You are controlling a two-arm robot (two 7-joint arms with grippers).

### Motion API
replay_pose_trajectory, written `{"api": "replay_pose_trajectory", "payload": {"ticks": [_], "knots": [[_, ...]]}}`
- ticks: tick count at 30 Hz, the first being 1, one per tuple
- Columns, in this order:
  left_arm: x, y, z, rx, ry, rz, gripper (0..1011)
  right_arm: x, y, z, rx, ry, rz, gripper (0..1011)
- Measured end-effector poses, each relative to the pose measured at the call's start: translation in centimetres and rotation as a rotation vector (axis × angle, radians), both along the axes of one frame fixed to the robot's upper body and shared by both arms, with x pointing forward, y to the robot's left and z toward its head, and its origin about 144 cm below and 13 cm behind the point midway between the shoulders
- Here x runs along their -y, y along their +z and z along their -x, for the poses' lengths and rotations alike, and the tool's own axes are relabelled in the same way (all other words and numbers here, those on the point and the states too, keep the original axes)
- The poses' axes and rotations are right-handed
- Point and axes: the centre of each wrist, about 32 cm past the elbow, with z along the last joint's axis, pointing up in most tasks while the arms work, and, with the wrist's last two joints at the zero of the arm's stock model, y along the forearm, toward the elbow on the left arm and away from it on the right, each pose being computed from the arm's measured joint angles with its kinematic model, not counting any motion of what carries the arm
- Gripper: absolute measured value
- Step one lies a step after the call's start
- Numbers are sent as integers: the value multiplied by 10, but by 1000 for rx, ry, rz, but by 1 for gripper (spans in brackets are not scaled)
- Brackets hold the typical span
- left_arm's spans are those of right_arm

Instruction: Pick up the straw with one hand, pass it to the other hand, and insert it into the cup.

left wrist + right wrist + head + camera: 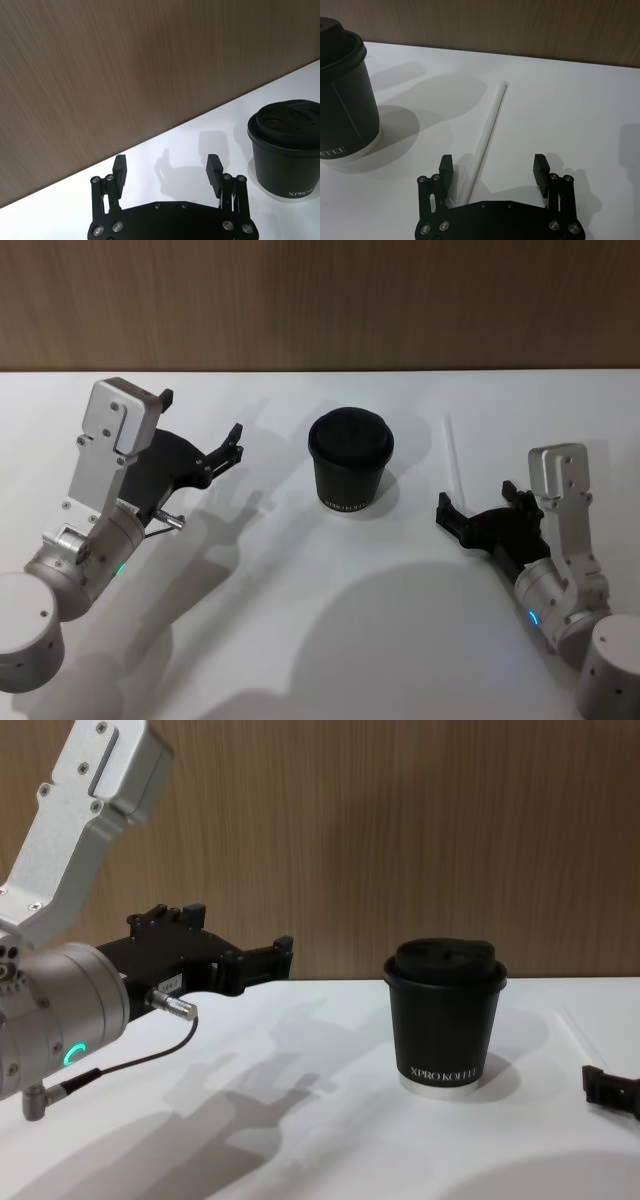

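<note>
The black paper coffee cup [350,465] stands upright on the white table [300,400] with its domed lid on. The chest view shows the white "XPRO KOFFEE" lettering near its base. Both wrist views cut the cup off at an edge, so only part of the lettering reads there.

The white straw [487,135] lies flat on the table to the right of the cup, apart from it, with one end pointing toward the wooden wall panel [320,300] behind the cup. White on white, it is hard to make out in the head and chest views, where it shows only as a faint line.

The right gripper [493,167] sits low to the right of the cup, over the nearer end of the straw. Its two fingers are spread wide with nothing held between their pads. In the right wrist view the straw runs in between the fingers, much closer to one than the other, and its nearer end is hidden behind the gripper's black body. Whether that finger touches the straw cannot be told. In the chest view only the tip of this gripper shows, at the frame's edge.

The left gripper [167,172] is raised above the table to the left of the cup, well apart from it, with its fingers wide apart and empty.
</note>
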Motion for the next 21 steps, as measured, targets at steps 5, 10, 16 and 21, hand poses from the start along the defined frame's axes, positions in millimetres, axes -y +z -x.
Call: {"api": "replay_pose_trajectory", "payload": {"ticks": [5, 10, 16, 21], "knots": [[0, 0, 0, 0, 0, 0, 1002, 1, -1, 0, 5, 4, 2, 1001], [0, 0, 0, 0, 0, 0, 1002, 1, -2, 0, 10, 8, 5, 1001], [0, 0, 0, 0, 0, 0, 1001, 1, -2, 0, 14, 12, 6, 1001], [0, 0, 0, 0, 0, 0, 1001, 2, -3, 1, 15, 13, 6, 1001]]}}
